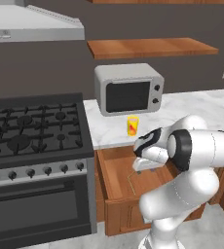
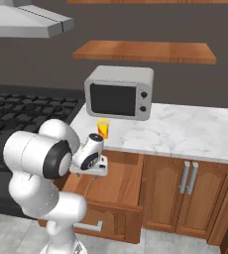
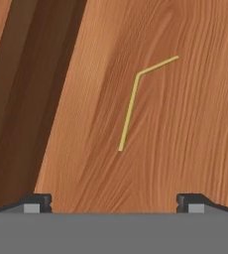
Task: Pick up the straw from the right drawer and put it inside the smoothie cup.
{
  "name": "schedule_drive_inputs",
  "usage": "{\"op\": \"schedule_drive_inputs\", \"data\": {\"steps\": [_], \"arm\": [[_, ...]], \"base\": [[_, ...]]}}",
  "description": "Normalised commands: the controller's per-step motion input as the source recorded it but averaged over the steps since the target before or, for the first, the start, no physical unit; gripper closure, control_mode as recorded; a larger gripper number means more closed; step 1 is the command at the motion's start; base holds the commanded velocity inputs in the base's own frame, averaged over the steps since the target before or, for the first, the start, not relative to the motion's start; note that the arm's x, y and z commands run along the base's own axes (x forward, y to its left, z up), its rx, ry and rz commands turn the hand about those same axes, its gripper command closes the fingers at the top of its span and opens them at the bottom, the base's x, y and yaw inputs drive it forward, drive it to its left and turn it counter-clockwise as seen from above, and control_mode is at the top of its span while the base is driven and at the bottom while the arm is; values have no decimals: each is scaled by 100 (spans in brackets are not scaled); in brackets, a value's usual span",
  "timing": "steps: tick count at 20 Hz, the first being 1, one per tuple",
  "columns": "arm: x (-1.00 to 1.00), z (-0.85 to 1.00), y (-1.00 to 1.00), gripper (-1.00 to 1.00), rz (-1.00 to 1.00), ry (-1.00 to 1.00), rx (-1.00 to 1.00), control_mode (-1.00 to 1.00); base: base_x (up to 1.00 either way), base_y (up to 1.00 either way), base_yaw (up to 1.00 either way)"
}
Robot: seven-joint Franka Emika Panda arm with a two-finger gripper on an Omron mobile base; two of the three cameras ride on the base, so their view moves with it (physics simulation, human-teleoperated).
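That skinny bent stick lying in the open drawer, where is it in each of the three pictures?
Left base view: the straw lies on the floor of the right drawer, just left of the robot's arm.
Right base view: it shows as a faint thin line in the drawer, directly under the gripper.
Hand view: it sits mid-picture, bent, flat on the wood.
Shared landmark: the drawer's wooden floor.
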Motion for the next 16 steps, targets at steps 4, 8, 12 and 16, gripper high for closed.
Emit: {"op": "schedule_drive_inputs", "data": {"steps": [4,8,12,16], "arm": [[1,-24,16,-100,0,3,-5,-100],[0,-31,2,-100,-3,0,-7,-100],[0,-31,0,-100,-5,0,-7,-100],[0,-26,3,-100,-6,0,-6,-100]], "base": [[0,0,0],[0,0,0],[0,0,0],[0,0,0]]}}
